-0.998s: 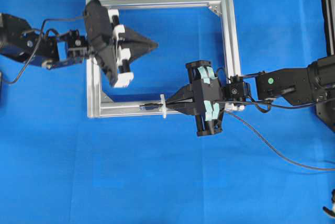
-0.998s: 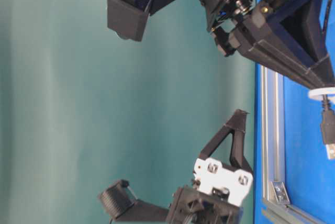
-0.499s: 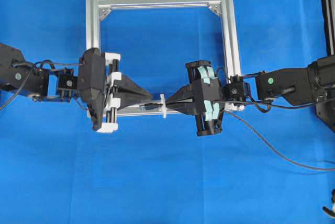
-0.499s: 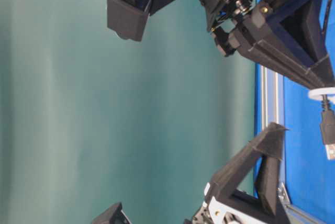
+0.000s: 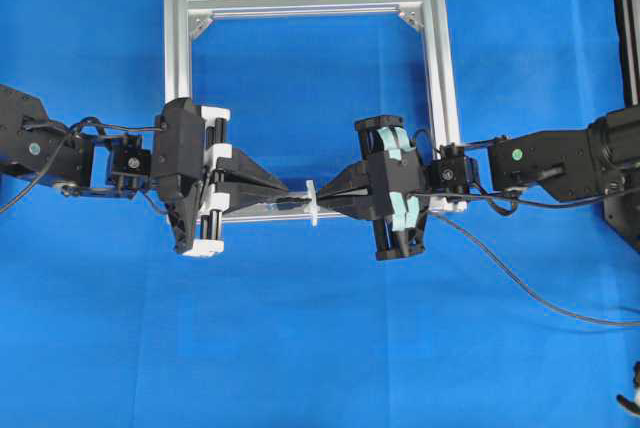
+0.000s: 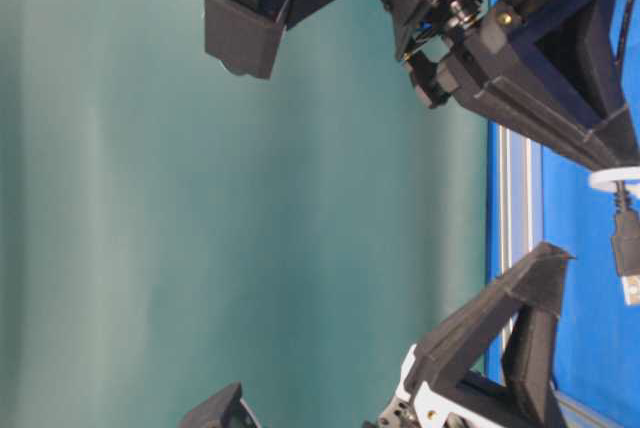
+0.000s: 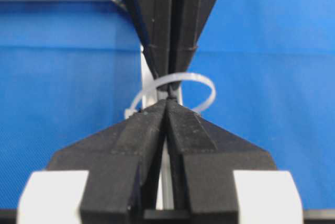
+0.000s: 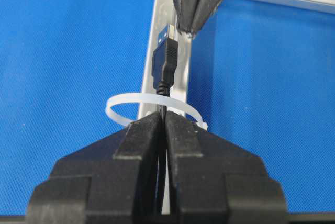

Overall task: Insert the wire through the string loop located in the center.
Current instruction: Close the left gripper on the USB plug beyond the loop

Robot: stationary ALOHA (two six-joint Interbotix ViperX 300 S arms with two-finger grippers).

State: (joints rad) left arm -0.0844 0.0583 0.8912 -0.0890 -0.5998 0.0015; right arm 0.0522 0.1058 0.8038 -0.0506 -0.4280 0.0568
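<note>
The white string loop (image 5: 311, 206) stands on the front bar of the silver frame (image 5: 440, 78). My right gripper (image 5: 325, 203) is shut on the wire (image 5: 520, 283) just right of the loop. In the right wrist view the wire's plug (image 8: 165, 62) pokes through the loop (image 8: 118, 101), beyond my right gripper (image 8: 164, 115). My left gripper (image 5: 292, 193) faces it from the left, shut, its tips (image 8: 189, 29) close beside the plug's metal end, gripping nothing I can see. In the left wrist view the left gripper (image 7: 167, 102) sits just before the loop (image 7: 207, 85).
The square aluminium frame lies on a blue cloth. The wire trails off to the right edge in front of the right arm (image 5: 560, 163). A black stand (image 5: 625, 98) runs along the right border. The left arm (image 5: 60, 153) reaches in from the left.
My left gripper has swung from the frame's upper left down to the front bar. The right gripper and wire have stayed put.
</note>
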